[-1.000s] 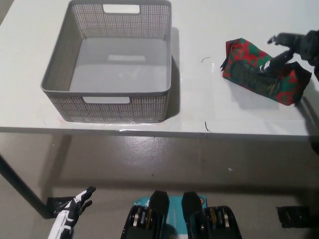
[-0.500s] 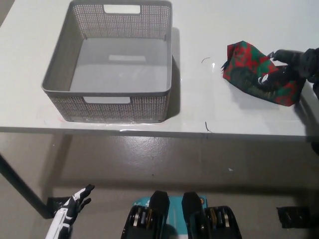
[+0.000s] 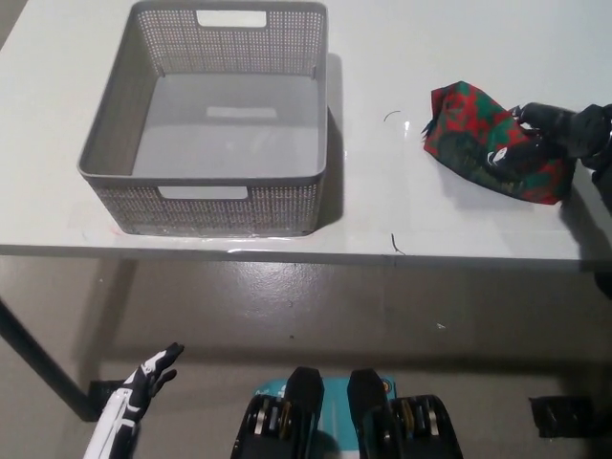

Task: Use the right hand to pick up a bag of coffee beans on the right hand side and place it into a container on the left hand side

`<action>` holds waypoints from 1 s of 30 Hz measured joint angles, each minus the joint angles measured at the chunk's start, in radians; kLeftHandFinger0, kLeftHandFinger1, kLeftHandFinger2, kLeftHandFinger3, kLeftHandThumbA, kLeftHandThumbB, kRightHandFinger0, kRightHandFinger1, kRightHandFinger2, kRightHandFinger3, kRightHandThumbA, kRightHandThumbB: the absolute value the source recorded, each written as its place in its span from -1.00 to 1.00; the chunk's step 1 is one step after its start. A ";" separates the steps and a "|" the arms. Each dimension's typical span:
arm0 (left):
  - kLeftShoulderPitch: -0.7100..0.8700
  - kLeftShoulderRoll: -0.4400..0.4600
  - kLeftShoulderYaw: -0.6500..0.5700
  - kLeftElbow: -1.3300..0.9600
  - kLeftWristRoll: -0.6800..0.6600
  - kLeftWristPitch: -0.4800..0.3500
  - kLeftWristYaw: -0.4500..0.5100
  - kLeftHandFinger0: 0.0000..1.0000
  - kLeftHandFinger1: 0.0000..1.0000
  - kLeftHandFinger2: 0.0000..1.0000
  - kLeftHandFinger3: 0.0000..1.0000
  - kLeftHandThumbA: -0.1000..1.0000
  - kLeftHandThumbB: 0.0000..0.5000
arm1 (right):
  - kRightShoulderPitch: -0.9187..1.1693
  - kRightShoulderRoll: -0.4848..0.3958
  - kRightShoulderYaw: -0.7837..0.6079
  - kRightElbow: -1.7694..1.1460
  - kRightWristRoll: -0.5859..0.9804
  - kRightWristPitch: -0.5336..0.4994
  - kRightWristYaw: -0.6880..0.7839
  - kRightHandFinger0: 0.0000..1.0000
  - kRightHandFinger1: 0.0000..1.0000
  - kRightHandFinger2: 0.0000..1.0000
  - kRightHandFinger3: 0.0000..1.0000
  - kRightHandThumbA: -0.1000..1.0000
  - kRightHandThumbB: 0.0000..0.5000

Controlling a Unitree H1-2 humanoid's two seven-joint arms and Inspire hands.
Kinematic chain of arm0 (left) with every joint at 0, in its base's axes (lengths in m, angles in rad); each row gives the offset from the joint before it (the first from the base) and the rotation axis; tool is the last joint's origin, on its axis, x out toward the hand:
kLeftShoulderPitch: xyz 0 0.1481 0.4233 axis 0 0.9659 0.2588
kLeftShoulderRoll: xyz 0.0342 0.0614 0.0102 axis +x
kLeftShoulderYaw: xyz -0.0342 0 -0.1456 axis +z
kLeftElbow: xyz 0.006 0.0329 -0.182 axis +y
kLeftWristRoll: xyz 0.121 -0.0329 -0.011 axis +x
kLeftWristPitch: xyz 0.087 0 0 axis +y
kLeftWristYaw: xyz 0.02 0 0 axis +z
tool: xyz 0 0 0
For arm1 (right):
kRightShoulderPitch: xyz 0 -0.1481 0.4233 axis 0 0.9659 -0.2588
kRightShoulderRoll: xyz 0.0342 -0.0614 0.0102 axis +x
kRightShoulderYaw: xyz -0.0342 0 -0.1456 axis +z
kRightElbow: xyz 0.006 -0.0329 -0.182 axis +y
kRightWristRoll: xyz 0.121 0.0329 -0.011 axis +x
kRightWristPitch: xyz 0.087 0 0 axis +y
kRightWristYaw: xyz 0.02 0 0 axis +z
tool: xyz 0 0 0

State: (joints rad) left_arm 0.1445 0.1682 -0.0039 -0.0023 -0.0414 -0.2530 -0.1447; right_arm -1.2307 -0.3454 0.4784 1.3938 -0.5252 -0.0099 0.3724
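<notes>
A red and green coffee bean bag [image 3: 469, 129] lies on the white table [image 3: 382, 206] at the right. My black right hand [image 3: 555, 134] comes in from the right edge and presses, open, against the bag's right part, crumpling it. The bag still rests on the table. A grey mesh basket [image 3: 215, 191] with nothing in it stands on the table's left half. My white left hand [image 3: 143, 387] hangs low at the bottom left, below the table, fingers apart, holding nothing.
The table's front edge [image 3: 287, 251] runs across the middle of the picture, with grey floor below it. A small dark mark [image 3: 397, 245] lies near the edge, and bare tabletop separates the basket from the bag.
My right hand has moved down onto the bag, whose shape has bunched up and shortened. The left hand has shifted slightly.
</notes>
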 measured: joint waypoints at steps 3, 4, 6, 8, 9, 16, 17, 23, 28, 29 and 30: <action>-0.006 0.000 0.000 0.000 0.001 0.000 0.000 1.00 1.00 1.00 1.00 1.00 -0.10 | 0.000 0.004 -0.011 0.003 0.007 0.004 0.010 1.00 1.00 1.00 1.00 0.30 1.00; -0.007 0.000 0.000 0.000 0.001 0.000 0.000 1.00 1.00 1.00 1.00 1.00 -0.09 | -0.001 0.006 -0.017 0.004 0.010 0.007 0.011 1.00 1.00 1.00 1.00 0.27 1.00; -0.012 0.001 0.000 0.000 0.000 0.000 0.000 1.00 1.00 1.00 1.00 1.00 -0.03 | 0.000 0.008 -0.029 0.005 0.015 0.010 0.013 1.00 1.00 1.00 1.00 0.14 0.86; -0.019 0.001 0.000 0.000 0.001 0.001 0.000 1.00 1.00 1.00 1.00 1.00 -0.01 | -0.001 0.010 -0.043 0.008 0.025 0.018 0.021 1.00 1.00 1.00 1.00 0.20 0.80; -0.022 0.002 0.000 0.000 0.001 0.002 0.000 1.00 1.00 1.00 1.00 1.00 -0.01 | -0.001 0.010 -0.045 0.009 0.029 0.021 0.026 1.00 1.00 1.00 1.00 0.22 0.80; -0.036 0.005 0.000 0.000 0.001 0.006 -0.001 1.00 1.00 1.00 1.00 1.00 0.00 | -0.006 0.012 -0.020 0.012 0.032 0.036 0.055 -0.31 0.23 0.62 0.69 -0.67 0.56; -0.038 0.005 0.000 0.000 0.001 0.006 -0.001 1.00 1.00 1.00 1.00 1.00 -0.01 | -0.006 0.013 -0.017 0.012 0.031 0.036 0.047 1.00 1.00 1.00 0.39 -0.99 0.04; -0.046 0.005 0.000 0.000 0.001 0.012 -0.001 1.00 1.00 1.00 1.00 1.00 0.01 | 0.010 0.017 -0.019 0.008 0.033 0.023 -0.081 -0.95 -0.34 0.05 -0.02 -1.00 -0.46; -0.050 0.006 0.000 0.000 0.001 0.016 0.000 1.00 1.00 1.00 1.00 1.00 -0.02 | 0.029 0.017 -0.028 0.006 0.034 -0.005 -0.198 -0.77 0.33 1.00 1.00 -1.00 -0.42; -0.050 0.006 0.000 0.000 0.001 0.016 -0.001 1.00 1.00 1.00 1.00 1.00 -0.03 | 0.032 0.017 -0.030 0.006 0.035 -0.010 -0.215 -0.77 0.32 1.00 1.00 -1.00 -0.40; -0.050 0.006 0.000 0.000 0.001 0.016 -0.001 1.00 1.00 1.00 1.00 1.00 -0.03 | 0.035 0.017 -0.035 0.006 0.035 -0.016 -0.233 -0.77 0.32 1.00 1.00 -1.00 -0.40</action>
State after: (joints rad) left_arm 0.0947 0.1737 -0.0039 -0.0026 -0.0402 -0.2371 -0.1453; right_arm -1.1954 -0.3284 0.4438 1.4000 -0.4900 -0.0262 0.1397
